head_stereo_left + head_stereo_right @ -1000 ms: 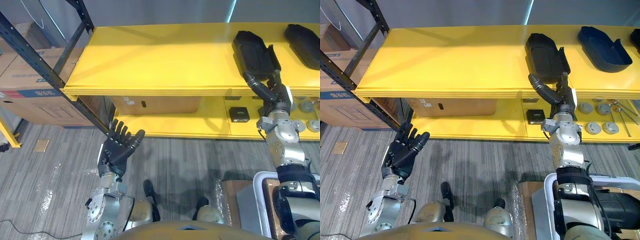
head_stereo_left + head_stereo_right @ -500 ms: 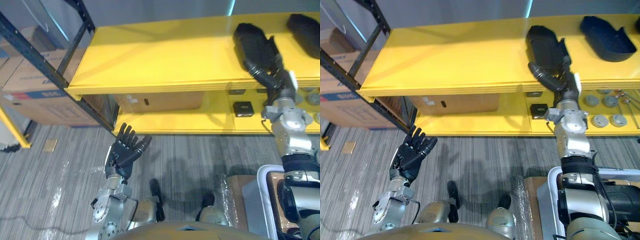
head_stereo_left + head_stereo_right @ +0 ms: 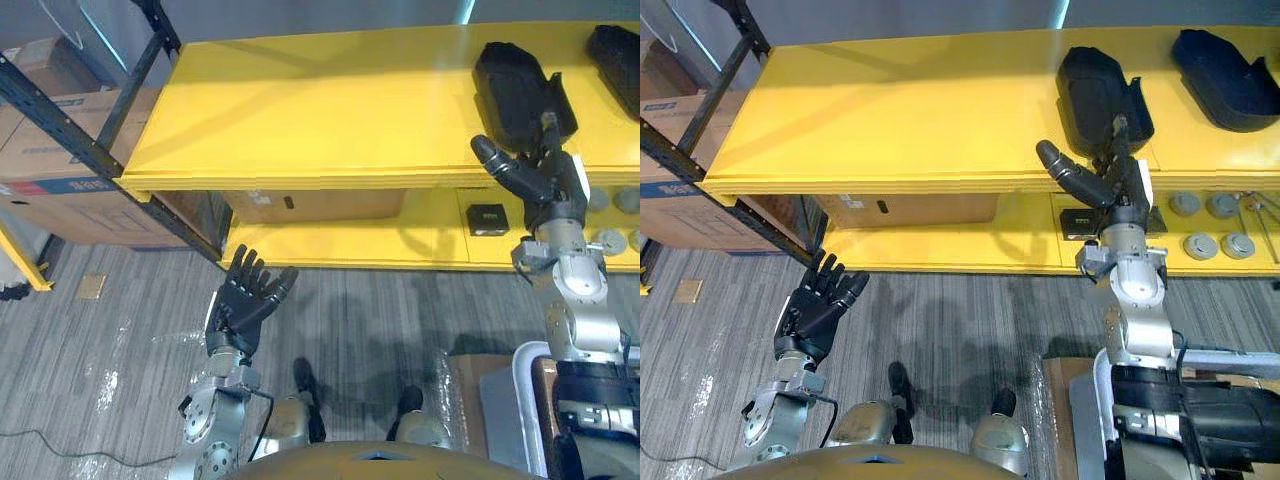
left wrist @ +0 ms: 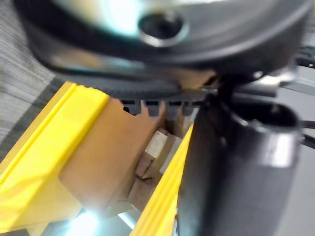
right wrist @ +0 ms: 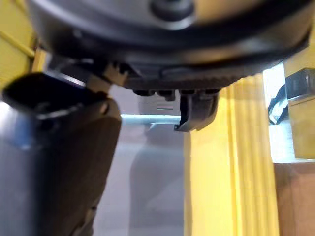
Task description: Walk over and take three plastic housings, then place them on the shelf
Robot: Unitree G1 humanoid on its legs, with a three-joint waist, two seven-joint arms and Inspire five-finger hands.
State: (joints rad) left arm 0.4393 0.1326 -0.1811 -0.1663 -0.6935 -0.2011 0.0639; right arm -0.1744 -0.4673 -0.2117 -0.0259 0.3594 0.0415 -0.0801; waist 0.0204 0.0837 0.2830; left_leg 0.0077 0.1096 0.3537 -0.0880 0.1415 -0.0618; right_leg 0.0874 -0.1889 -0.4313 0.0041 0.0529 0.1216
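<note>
The right hand [image 3: 545,188] is reaching up in front of the yellow shelf's top board [image 3: 300,110]; its thumb [image 3: 1070,175] is sticking out toward the robot's left and its fingers [image 3: 1121,160] are pointing straight ahead, released and grasping nothing; the fingertips are showing against the near end of a black plastic housing [image 3: 512,82], though I cannot tell whether they are touching it. That housing is lying flat on the top board, lengthwise from front to back, close to the front edge; a second housing [image 3: 1218,68] is lying on the same board further to the robot's right, well apart from the first.

The left hand [image 3: 240,305] is held out over the grey floor [image 3: 130,330] in front of the shelf, palm down, fingers spread and relaxed, carrying nothing.

On the lower board [image 3: 970,245] a small black box [image 3: 1077,222] is sitting just behind the right wrist; round metal discs [image 3: 1200,245] are lying to its right; a brown cardboard box [image 3: 910,208] is standing under the top board. A black rack upright [image 3: 60,110] is slanting past stacked cartons [image 3: 40,180] on the left; a pale tote [image 3: 505,400] is showing at the lower right.
</note>
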